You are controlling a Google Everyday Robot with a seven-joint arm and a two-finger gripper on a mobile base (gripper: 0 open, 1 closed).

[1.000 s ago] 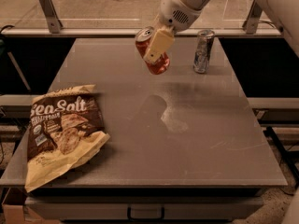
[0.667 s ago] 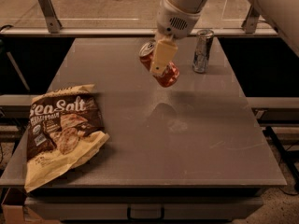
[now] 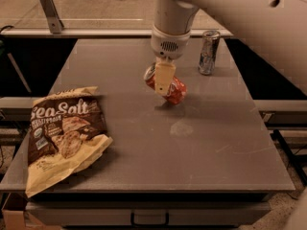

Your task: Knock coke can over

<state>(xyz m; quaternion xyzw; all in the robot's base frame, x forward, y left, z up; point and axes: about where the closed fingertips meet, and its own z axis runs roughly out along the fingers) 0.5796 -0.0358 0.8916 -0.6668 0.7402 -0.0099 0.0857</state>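
Note:
The red coke can [image 3: 169,86] is tilted far over, silver top toward the left, its lower end near or on the grey table [image 3: 144,143] at the middle. My gripper [image 3: 163,80] hangs from the white arm above and is opening at the can, with one cream-coloured finger [image 3: 163,78] lying across the can's front. The other finger is hidden behind the can.
A silver-grey can [image 3: 208,52] stands upright at the back right of the table. A brown and yellow Sea Salt chip bag [image 3: 62,133] lies at the front left. A metal rail [image 3: 50,8] runs behind the table's far edge.
The gripper has carried the red can down and forward toward the table's middle. The can has tipped further toward lying on its side.

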